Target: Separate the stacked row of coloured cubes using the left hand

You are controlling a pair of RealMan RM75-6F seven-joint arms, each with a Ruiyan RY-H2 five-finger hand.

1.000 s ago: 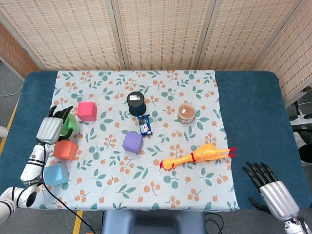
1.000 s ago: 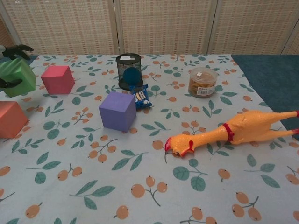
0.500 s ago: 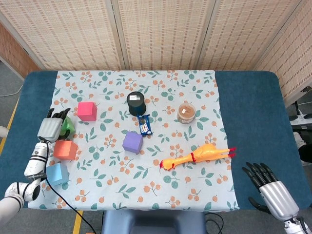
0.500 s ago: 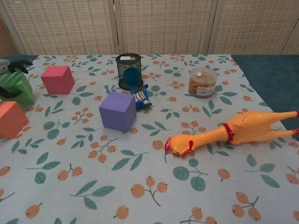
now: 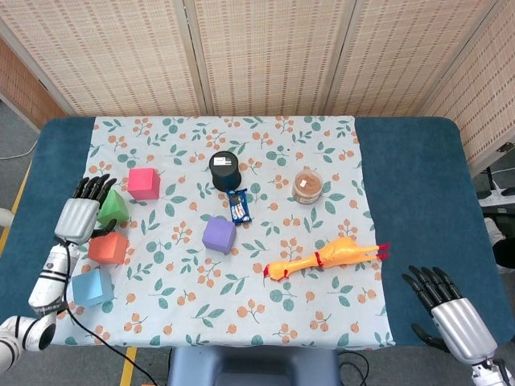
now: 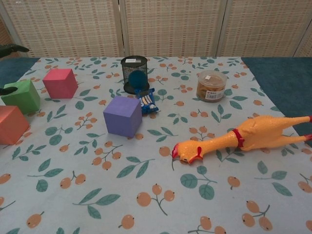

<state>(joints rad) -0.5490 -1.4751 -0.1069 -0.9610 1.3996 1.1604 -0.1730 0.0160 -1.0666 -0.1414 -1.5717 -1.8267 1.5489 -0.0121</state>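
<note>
A floral cloth (image 5: 241, 314) is spread over the blue tabletop (image 5: 410, 185). The cubes are seen on the left part of the cloth. A green cube (image 5: 114, 207) stands at the cloth's left edge, with a pink cube (image 5: 144, 182) just beyond it to the right, the two apart. Nearer than the green cube, an orange cube (image 5: 109, 248) is set, and nearer again a light blue cube (image 5: 92, 287); small gaps are seen between these three. A purple cube (image 5: 219, 235) is placed apart from the others, toward the middle of the cloth.

The left hand (image 5: 81, 213) is held at the left edge of the cloth, just beside the green cube, its dark fingers (image 5: 92, 187) spread and pointing to the far side. Nothing is held in it. Whether the cube's left face is touched cannot be told; in the chest view only dark fingertips (image 6: 9, 90) are seen at that face.

The right hand (image 5: 447, 314) is held at the near right corner, over the bare blue tabletop, fingers spread and nothing gripped.

In the middle of the cloth a black mesh cup (image 5: 225, 170) stands upside down, with a small blue packet (image 5: 239, 206) lying just on its near side. A round lidded jar (image 5: 307, 186) stands to the right of the cup. A yellow rubber chicken (image 5: 322, 257) lies on its side nearer and to the right, its head pointing left.
</note>
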